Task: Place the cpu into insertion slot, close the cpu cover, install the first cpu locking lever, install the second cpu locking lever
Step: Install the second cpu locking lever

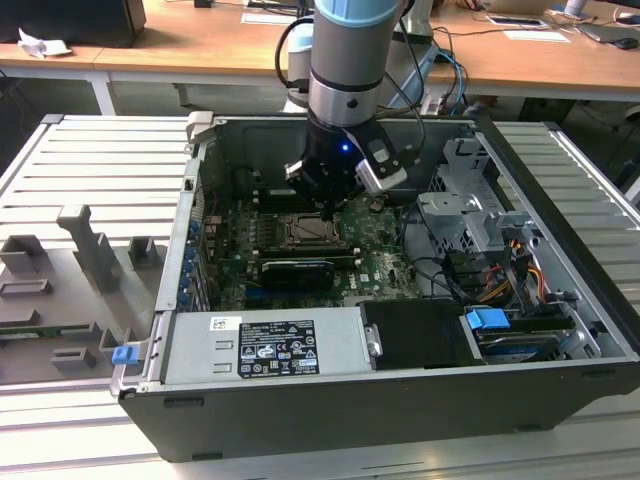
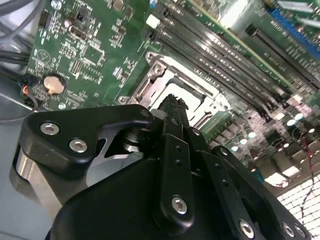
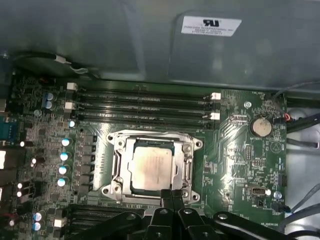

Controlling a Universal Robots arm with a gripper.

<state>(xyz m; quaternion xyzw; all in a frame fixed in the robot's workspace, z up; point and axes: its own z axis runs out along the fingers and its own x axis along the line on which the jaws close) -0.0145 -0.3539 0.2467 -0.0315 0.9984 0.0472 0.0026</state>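
The cpu (image 3: 152, 167) lies flat in the insertion slot (image 3: 111, 189), its pale metal face showing through the window of the silvery cpu cover (image 3: 150, 138), which lies down over it. In the first wrist view my gripper (image 3: 172, 195) is shut with nothing in it, its black fingertips pressed together just at the socket's near edge. In the second wrist view the gripper (image 2: 172, 101) hovers close above the cover's metal frame (image 2: 172, 75). In the exterior view the gripper (image 1: 328, 208) hangs over the slot (image 1: 305, 232) inside the open computer case.
Memory slots (image 3: 145, 102) run along both sides of the socket and a coin battery (image 3: 261, 126) sits nearby. A long black card (image 1: 297, 270), the grey power supply box (image 1: 265, 340), a drive cage (image 1: 470, 215) with cables and the case walls (image 1: 200, 180) surround the board.
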